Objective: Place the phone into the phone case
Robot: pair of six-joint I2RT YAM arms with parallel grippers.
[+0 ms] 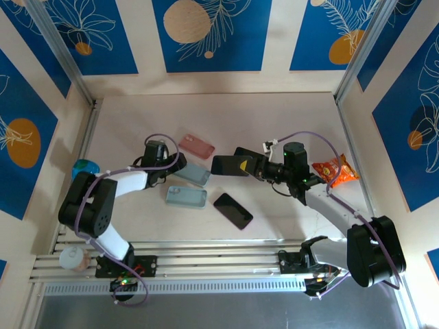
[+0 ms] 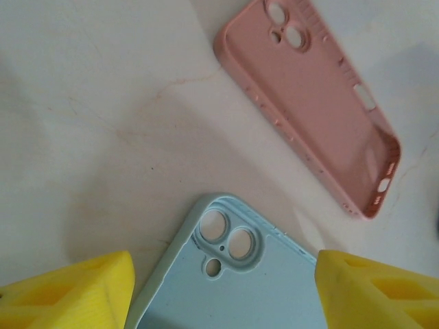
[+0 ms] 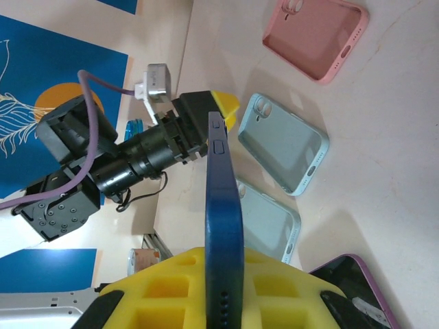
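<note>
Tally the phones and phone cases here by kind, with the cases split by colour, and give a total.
Pink phone case: 1
Light blue phone cases: 2, farther case and nearer case
Phones: 3, two black phones lying flat and dark blue phone in the right gripper
Total: 6

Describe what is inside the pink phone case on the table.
Nothing: the pink phone case lies open side up, empty, its bare inner floor and camera holes showing. The table beneath it is covered.
</note>
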